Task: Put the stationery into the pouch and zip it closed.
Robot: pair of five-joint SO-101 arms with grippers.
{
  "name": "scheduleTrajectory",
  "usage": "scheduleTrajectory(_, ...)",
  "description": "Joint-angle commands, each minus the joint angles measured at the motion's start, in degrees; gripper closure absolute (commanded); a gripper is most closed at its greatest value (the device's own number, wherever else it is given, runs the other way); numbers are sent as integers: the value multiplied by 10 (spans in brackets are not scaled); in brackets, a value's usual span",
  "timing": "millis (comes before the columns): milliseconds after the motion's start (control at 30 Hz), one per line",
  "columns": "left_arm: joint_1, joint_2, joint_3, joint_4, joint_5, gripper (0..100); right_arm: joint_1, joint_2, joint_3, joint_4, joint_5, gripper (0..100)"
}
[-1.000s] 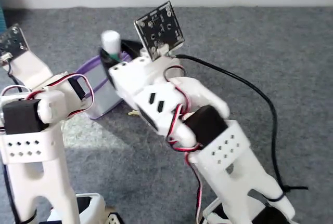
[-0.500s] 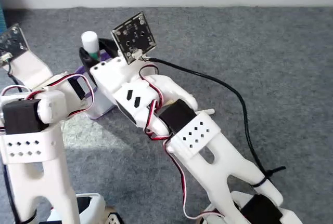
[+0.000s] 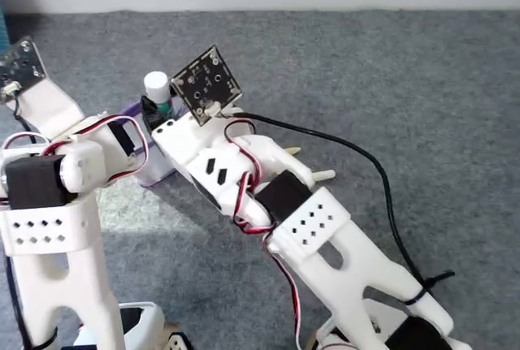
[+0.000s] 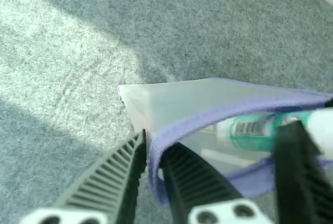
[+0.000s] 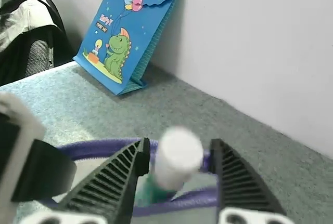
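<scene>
A translucent pouch [image 4: 171, 104] with a purple zip rim [image 4: 229, 110] lies on the grey carpet. My left gripper [image 4: 151, 156] is shut on that rim at the pouch's near corner. My right gripper [image 5: 177, 182] is opening around a glue stick [image 5: 176, 156] with a white cap and a green body. The stick is upright over the open mouth, lower end between the purple edges [image 5: 93, 148]. Through the pouch wall the glue stick [image 4: 260, 128] shows partly inside. In the high view the glue stick [image 3: 156, 88] stands above the pouch [image 3: 156, 165] at the left rear.
A blue gift bag [image 5: 127, 31] with a dinosaur leans on the back wall. Two pale stick ends [image 3: 321, 175] poke out from under the right arm on the carpet. A black cable [image 3: 366, 163] trails across the right side, where the carpet is bare.
The right arm swung left with the glue stick, then came down and slightly right over the pouch mouth. The left arm has held still on the rim.
</scene>
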Motion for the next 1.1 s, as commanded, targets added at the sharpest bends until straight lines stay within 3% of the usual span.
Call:
scheduleTrajectory(0,0,11,0,16,9,987,15,-46,-46,55,1,729)
scheduleTrajectory(233,0,11,0,16,8,987,161,-65,-50,240,-65,902)
scheduleTrajectory(467,1,11,0,16,8,987,271,78,-54,359,-92,919)
scheduleTrajectory(633,1,11,0,16,8,987,285,205,-88,407,-107,919)
scheduleTrajectory(900,0,11,0,16,8,987,294,395,-279,585,-280,918)
scheduleTrajectory(1067,0,11,0,16,8,987,294,504,-376,630,-333,918)
